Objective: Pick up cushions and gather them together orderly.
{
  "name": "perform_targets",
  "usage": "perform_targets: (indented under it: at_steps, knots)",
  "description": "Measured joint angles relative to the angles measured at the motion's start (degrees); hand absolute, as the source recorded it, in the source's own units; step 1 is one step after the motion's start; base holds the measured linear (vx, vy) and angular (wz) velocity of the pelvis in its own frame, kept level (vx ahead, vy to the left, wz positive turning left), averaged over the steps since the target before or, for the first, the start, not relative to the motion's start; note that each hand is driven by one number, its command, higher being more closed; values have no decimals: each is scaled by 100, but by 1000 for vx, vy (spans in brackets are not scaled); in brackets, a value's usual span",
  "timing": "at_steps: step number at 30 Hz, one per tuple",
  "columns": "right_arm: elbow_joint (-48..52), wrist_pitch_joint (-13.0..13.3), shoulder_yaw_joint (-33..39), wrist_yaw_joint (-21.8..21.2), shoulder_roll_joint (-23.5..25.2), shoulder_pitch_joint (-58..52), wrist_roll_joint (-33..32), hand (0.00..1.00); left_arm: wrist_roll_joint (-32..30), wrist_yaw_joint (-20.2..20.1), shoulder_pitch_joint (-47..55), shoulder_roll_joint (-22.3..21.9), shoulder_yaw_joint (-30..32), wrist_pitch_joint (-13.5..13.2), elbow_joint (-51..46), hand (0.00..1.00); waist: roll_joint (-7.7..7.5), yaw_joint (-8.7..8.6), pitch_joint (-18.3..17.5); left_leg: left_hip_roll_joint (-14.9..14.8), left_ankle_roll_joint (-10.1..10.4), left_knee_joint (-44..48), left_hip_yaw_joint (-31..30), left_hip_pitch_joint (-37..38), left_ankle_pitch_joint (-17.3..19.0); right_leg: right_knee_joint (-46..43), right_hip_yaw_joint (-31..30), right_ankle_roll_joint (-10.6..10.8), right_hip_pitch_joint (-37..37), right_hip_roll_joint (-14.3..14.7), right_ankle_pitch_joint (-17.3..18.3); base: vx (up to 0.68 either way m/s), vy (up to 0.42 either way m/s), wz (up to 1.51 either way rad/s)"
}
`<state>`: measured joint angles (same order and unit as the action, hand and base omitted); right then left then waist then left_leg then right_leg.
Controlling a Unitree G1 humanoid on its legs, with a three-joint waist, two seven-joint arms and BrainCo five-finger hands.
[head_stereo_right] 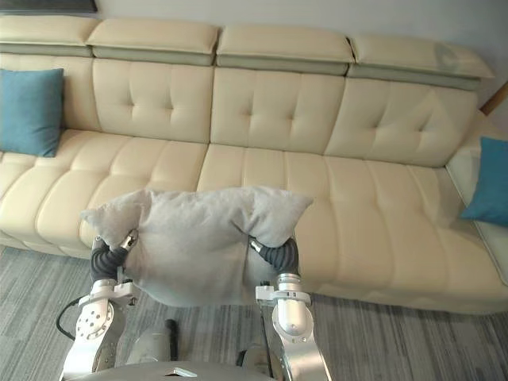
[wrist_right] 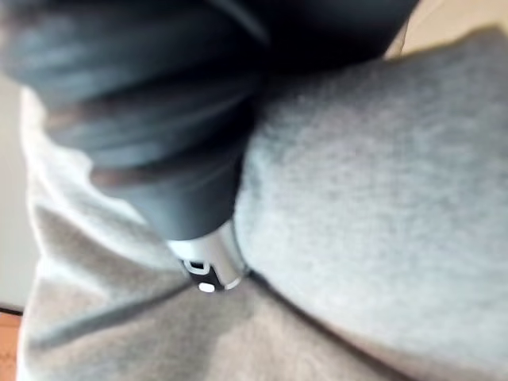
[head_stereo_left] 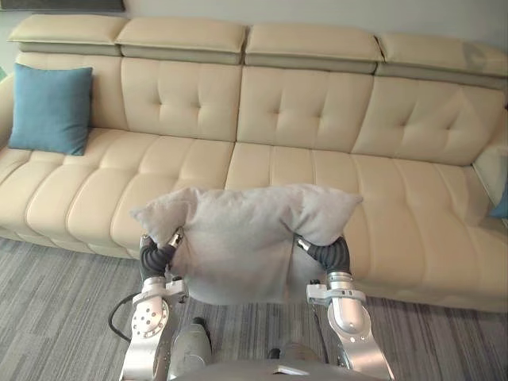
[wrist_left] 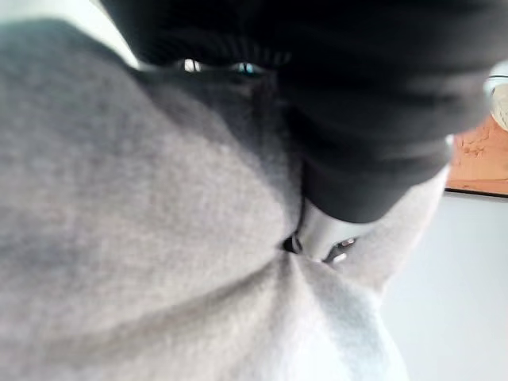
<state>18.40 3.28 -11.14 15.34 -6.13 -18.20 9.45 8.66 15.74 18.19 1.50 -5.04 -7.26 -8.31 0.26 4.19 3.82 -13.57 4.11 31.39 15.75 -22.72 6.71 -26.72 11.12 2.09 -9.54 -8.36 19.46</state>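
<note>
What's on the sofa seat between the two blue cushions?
Nothing: in the right eye view the sofa seat between the left blue cushion and the right blue cushion is bare.

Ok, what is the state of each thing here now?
Grey cushion: held up before the sofa, squeezed at both sides.
Left hand: pressed into grey cushion's side.
Right hand: pressed into its other side.
Left blue cushion: upright against sofa back.
Right blue cushion: leaning at sofa's right end.
</note>
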Motion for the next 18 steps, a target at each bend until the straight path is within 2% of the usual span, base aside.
perform_targets:
  at_steps: [1, 2, 3, 4, 5, 6, 7, 8, 9, 10, 11, 12, 13, 14, 15, 16, 17, 18]
  knots:
    - [43, -30, 18, 12, -20, 23, -1, 100, -1, -5, 6, 15, -31, 21, 10, 100, -24, 0, 25, -44, 116, 314, 63, -333, 107, 223, 25, 58, 173, -52, -50, 201, 236, 20]
    - [111, -28, 71, 19, -39, 69, -2, 100, -1, -5, 17, 18, -93, 32, 9, 100, -10, 88, 11, -96, 116, -236, 157, -399, 66, 335, 32, 148, 275, -129, -7, 225, 275, 9]
    - [122, -22, 83, 20, -52, 87, -2, 100, -1, -5, 31, 18, -110, 32, 9, 100, 31, 94, -13, -123, 89, -448, 164, -381, -30, 360, 36, 210, 297, -127, 23, 225, 282, -9]
    - [76, -21, 96, 21, -21, 131, -3, 100, 0, -5, 35, 28, -134, 51, 25, 100, 88, 86, -67, -96, -202, -361, 298, -339, -276, 421, -49, 340, 407, -204, 80, 311, 295, -8]
    - [76, -29, 82, 19, -6, 134, -3, 100, 0, -5, 21, 79, -139, 49, 19, 100, -3, 73, -95, -30, -343, -119, 382, -398, -29, 673, -204, 400, 499, -265, 31, 414, 357, -15]
    - [77, -28, 75, 17, 17, 138, -2, 100, 0, -3, -34, 97, -133, 47, 13, 100, -68, 101, -126, -14, -494, 222, 464, -530, 247, 989, -271, 588, 602, -338, -143, 356, 290, -17]
    - [74, -28, 77, 15, 27, 140, -2, 100, 0, -2, -53, 102, -133, 48, 13, 100, -89, 104, -132, -3, -543, 290, 497, -549, 304, 1012, -288, 671, 620, -363, -192, 379, 291, -17]
    - [70, -28, 111, 16, 91, 140, -2, 100, 0, -2, -129, 116, -141, 54, 14, 100, -175, 91, -134, 92, -637, 495, 591, -591, 487, 1018, -448, 786, 635, -483, -257, 295, 212, -13]
    - [52, -27, 151, 16, 115, 148, -3, 100, 1, -2, -186, 148, -172, 56, 18, 100, -214, 86, -139, 181, -659, 531, 679, -542, 638, 784, -593, 838, 521, -588, -285, 418, 306, -16]
    - [-56, -18, 214, 13, 133, 213, -2, 100, 1, -4, -266, 201, -197, 58, 39, 100, -237, 58, -126, 295, -690, 513, 753, -425, 784, 88, -771, 890, 222, -736, -322, 338, 256, -10]
    - [-346, 3, 251, 13, 147, 347, -3, 100, 0, -11, -393, 291, -220, 58, 142, 100, -312, -5, -112, 446, -744, 415, 838, -211, 848, -912, -997, 907, -250, -892, -516, 273, 207, -4]
    - [-431, 4, 253, 13, 151, 384, -3, 100, 0, -11, -429, 318, -225, 58, 182, 100, -336, -13, -111, 478, -748, 379, 853, -155, 851, -1124, -1045, 905, -361, -921, -609, 297, 154, -2]
    - [-829, 3, 248, 2, 207, 535, -4, 100, 0, -10, -533, 447, -224, 84, 340, 100, -397, -61, -78, 544, -722, 172, 895, 148, 904, -1902, -1171, 879, -707, -955, -1265, 192, 58, -11]
    - [-916, -2, 247, -6, 218, 563, -3, 100, -2, -10, -524, 470, -221, 106, 341, 100, -401, -57, -63, 554, -695, 94, 905, 256, 927, -2073, -1170, 836, -791, -950, -1509, 287, 71, -24]
    - [-1078, -9, 233, -18, 228, 564, -3, 100, -9, -10, -477, 487, -227, 148, 338, 100, -381, -60, -31, 547, -682, -174, 916, 588, 937, -2513, -1119, 610, -1005, -935, -2342, 221, 17, -19]
    - [-1071, -11, 219, -21, 221, 535, -2, 100, -40, -5, -470, 481, -224, 155, 327, 100, -316, -119, 47, 481, -665, -315, 905, 844, 964, -2822, -1013, 491, -1093, -911, -2283, 213, -9, -21]
    - [-1064, -11, 208, -25, 230, 545, 0, 100, -51, 2, -478, 486, -197, 155, 319, 100, -273, -139, 74, 431, -641, -373, 925, 949, 996, -2954, -907, 418, -1285, -824, -1668, 238, -88, -13]
    - [-1032, -5, 228, -25, 282, 581, 0, 100, -55, 6, -555, 481, -175, 156, 318, 100, -293, -184, 135, 360, -590, -459, 953, 1128, 1032, -2706, -563, 338, -1529, -648, -990, 197, -101, -12]
